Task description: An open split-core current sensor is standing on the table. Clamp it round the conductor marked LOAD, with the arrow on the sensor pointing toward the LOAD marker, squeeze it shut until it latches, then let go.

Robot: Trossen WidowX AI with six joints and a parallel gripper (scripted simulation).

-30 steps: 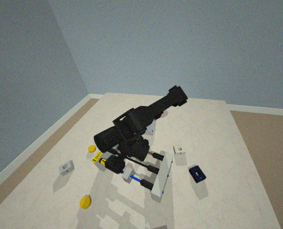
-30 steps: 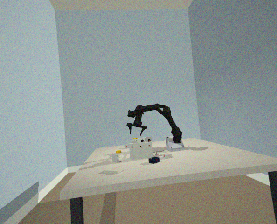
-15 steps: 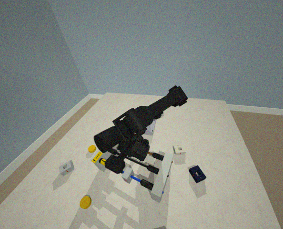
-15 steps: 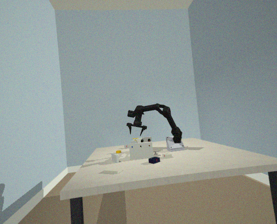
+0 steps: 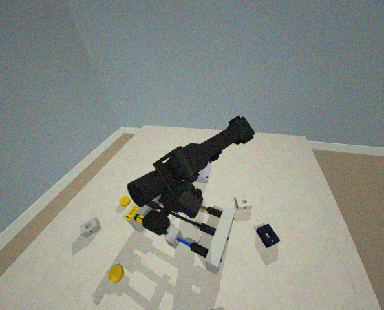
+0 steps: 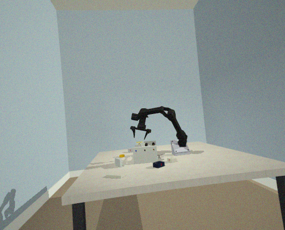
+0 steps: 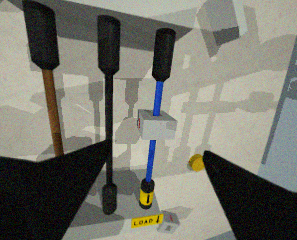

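Observation:
The grey sensor (image 5: 172, 236) (image 7: 160, 125) sits round the blue conductor (image 5: 184, 242) (image 7: 150, 160), about midway along it, with its halves looking together. Whether its latch is engaged cannot be told. A red mark shows on its left side in the wrist view, but its arrow cannot be made out. The yellow LOAD marker (image 5: 131, 212) (image 7: 147, 220) is at the end of the blue conductor, its arrow pointing away from the sensor. My gripper (image 6: 139, 138) (image 7: 156, 149) is wide open and empty above the conductors, its fingers apart on either side of the sensor's line and not touching it.
Black (image 7: 109, 115) and brown (image 7: 51, 105) conductors run beside the blue one, from a white panel (image 5: 222, 236) (image 6: 145, 154). A grey block (image 5: 90, 227), a white block (image 5: 243, 203) (image 6: 172, 160), a navy block (image 5: 267, 235) (image 6: 159, 164) and yellow discs (image 5: 116, 273) stand around.

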